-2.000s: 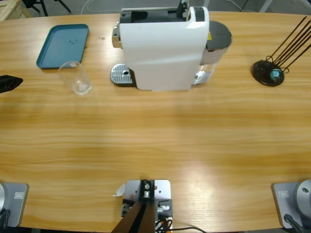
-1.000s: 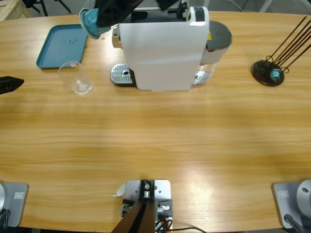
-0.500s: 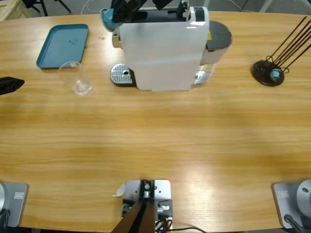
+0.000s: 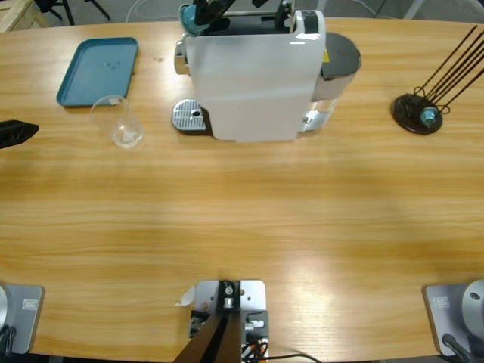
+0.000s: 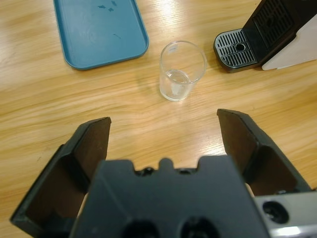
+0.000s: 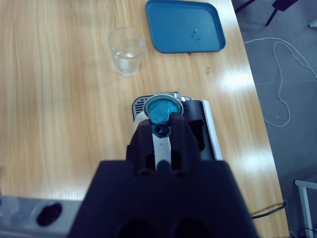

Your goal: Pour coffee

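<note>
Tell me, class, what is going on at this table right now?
The right arm's tool is shut on a teal coffee capsule and holds it over the top of the white coffee machine, at the end above the drip tray. The left arm's tool hangs open above the table, facing an empty glass that stands on the wood between the teal tray and the drip tray. No coffee has been poured yet.

Even, bright overhead lighting; pale glare patches on the wooden surface [image 4: 318, 265] below the coffee machine [image 4: 253, 76], which casts a soft shadow in front; all views sharp.
</note>
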Robot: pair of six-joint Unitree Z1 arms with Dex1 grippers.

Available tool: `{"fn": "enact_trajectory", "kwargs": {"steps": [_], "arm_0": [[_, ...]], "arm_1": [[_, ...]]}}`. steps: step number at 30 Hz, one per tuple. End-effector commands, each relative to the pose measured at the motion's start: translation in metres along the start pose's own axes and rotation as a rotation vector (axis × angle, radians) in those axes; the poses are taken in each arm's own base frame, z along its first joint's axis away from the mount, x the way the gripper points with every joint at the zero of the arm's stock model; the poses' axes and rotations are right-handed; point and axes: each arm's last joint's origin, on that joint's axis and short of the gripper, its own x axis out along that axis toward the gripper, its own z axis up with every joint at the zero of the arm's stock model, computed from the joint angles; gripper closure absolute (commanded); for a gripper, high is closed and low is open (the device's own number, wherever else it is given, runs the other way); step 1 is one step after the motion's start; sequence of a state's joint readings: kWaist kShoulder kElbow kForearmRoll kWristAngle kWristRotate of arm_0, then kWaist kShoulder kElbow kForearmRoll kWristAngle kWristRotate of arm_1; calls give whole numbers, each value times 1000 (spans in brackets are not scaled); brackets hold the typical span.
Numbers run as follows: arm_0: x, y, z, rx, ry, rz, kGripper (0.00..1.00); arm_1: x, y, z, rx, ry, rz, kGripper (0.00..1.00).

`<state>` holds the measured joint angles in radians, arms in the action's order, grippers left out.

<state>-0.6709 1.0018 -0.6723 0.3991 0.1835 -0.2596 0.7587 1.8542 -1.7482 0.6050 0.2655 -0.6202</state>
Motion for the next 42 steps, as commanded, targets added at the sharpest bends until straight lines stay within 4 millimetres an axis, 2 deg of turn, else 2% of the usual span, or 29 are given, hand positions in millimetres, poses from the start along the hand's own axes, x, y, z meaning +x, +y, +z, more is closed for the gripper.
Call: {"fn": "enact_trajectory", "kwargs": {"steps": [1, 9, 14, 25, 37, 42], "arm_0": [[4, 2, -9, 12, 21, 3, 78], [4, 2, -9, 12, 21, 3, 78], [4, 2, -9, 12, 21, 3, 78], [4, 2, -9, 12, 21, 0, 78], [5, 2, -9, 15, 26, -2, 78], [5, 2, -8, 14, 25, -2, 78]], "arm_1": [[29, -8, -14, 10, 72, 2, 1000], [39, -11, -17, 12, 98, -15, 1000], [38, -11, -18, 10, 108, -28, 1000], [14, -14, -11, 0, 121, -117, 1000], [-3, -10, -15, -7, 181, -160, 1000], [-3, -9, -17, -9, 192, -154, 1000]]}}
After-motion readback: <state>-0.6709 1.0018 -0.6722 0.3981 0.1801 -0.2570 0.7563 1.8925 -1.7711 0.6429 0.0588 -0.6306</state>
